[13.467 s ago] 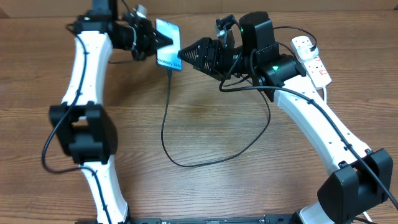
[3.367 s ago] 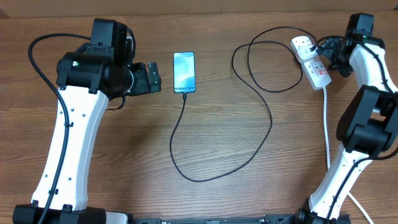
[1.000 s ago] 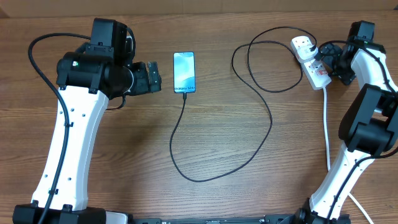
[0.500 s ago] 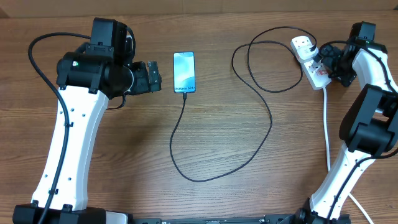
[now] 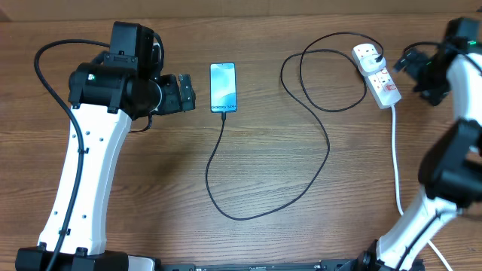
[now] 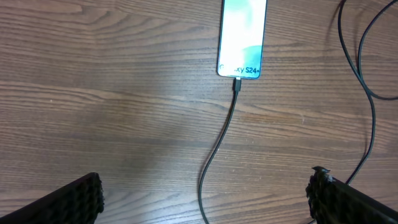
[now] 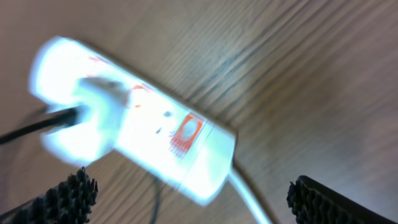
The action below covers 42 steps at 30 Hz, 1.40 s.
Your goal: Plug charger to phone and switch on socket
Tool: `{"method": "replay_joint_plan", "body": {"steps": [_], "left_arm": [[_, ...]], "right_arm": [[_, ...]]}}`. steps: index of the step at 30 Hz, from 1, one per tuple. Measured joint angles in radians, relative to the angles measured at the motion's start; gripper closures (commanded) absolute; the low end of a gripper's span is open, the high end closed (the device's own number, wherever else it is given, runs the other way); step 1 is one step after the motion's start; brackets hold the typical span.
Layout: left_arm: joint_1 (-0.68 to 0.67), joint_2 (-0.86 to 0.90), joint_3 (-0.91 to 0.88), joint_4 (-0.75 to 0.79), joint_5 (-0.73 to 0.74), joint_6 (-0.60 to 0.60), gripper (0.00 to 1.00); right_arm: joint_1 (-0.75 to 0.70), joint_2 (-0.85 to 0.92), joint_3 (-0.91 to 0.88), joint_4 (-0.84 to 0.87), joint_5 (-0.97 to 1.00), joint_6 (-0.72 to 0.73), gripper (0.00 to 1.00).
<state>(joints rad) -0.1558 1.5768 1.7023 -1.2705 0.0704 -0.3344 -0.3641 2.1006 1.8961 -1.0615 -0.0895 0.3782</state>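
The phone lies flat, screen lit, at the back centre of the table; in the left wrist view the phone is at the top. The charger's black cable runs from the connector seated in the phone's bottom edge, loops forward and right, then reaches the white socket. Its plug sits in one of the strip's outlets. My left gripper is open just left of the phone. My right gripper is open and empty, just right of the socket, which looks blurred.
The strip's thick white lead runs down the right side towards the table's front edge. A red-marked label shows on the strip. The cable makes a wide loop across the middle of the wooden table.
My right gripper has pulled back to the right, away from the socket it was against. The left arm, phone and cable have not moved in the last few seconds.
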Motion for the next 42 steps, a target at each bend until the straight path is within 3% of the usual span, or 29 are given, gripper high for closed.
{"method": "replay_joint_plan", "body": {"steps": [8, 17, 29, 34, 42], "left_arm": [[0.000, 0.000, 0.000, 0.005, 0.000, 0.000, 0.00], [0.000, 0.000, 0.000, 0.007, 0.000, 0.000, 0.01], [0.000, 0.000, 0.000, 0.007, 0.000, 0.000, 0.01], [0.000, 0.000, 0.000, 0.008, 0.000, 0.000, 0.00], [0.000, 0.000, 0.000, 0.008, 0.000, 0.000, 0.00]], "right_arm": [[0.046, -0.425, 0.025, -0.197, 0.008, 0.011, 0.00], [0.186, -0.629, 0.013, -0.360, 0.125, 0.011, 0.00], [0.248, -1.080, -0.405, -0.325, 0.159, 0.030, 0.00], [0.248, -1.162, -0.480, -0.415, 0.152, 0.037, 0.00], [0.248, -1.153, -0.483, -0.449, 0.148, 0.037, 0.00]]}}
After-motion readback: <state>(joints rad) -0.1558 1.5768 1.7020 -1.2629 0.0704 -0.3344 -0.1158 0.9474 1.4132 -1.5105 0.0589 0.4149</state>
